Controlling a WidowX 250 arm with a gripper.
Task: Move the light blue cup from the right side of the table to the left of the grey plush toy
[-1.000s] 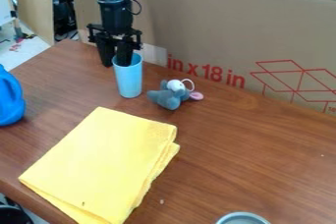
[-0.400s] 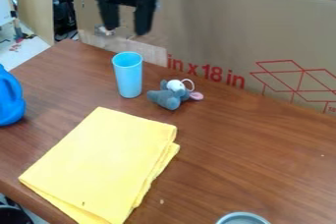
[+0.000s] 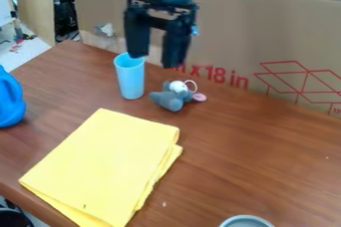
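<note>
The gripper [image 3: 154,60] is located above the far part of the table [image 3: 266,136], fingers spread apart. The upright light-blue cup [image 3: 131,79] stands by its left finger; contact cannot be determined. The grey plush toy [image 3: 172,99] lies right of the cup, with the folded yellow cloth [image 3: 106,164] nearer

yellow cloth [image 3: 103,166], light blue cup [image 3: 131,79]
</note>
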